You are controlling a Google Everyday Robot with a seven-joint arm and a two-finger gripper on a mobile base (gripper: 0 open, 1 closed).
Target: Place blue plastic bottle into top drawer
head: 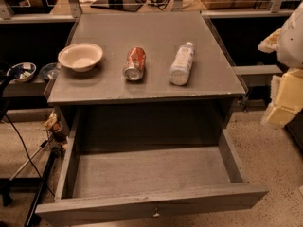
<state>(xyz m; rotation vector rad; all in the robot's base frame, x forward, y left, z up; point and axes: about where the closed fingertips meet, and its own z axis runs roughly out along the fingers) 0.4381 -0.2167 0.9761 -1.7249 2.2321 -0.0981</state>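
Observation:
The blue plastic bottle [182,64] lies on its side on the grey cabinet top [156,86], right of centre, with its white cap pointing away. The top drawer [147,171] is pulled fully out below it and is empty inside, with a small metal knob [155,214] on its front panel. My gripper [279,82] hangs at the right edge of the view, beside the cabinet's right side, well above the level of its top. It is open, holds nothing and is well apart from the bottle.
A red soda can [135,64] lies on its side left of the bottle. A cream bowl [80,56] stands at the left of the top. Small dishes [22,71] sit on a low shelf at far left. Cables and a stand [33,174] run over the floor at the left.

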